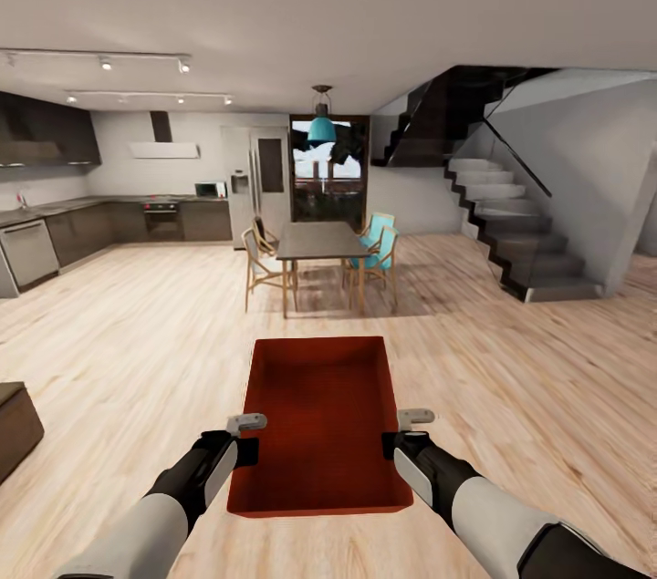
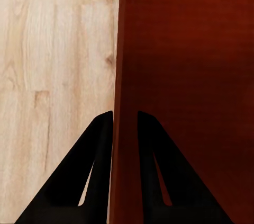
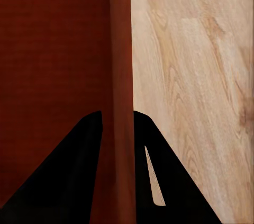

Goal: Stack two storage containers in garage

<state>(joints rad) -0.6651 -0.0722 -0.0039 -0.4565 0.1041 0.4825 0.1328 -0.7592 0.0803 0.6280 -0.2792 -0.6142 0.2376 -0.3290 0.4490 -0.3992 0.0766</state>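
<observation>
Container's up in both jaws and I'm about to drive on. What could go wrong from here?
1. The storage container hangs only by thin side walls, one pinched by the left gripper, one by the right gripper. If the arms drift apart or together, a wall could slip out.
2. The dining table and chairs stand straight ahead; steer around them.
3. A dark low cabinet sits close on the left; a tight turn might clip it.
</observation>
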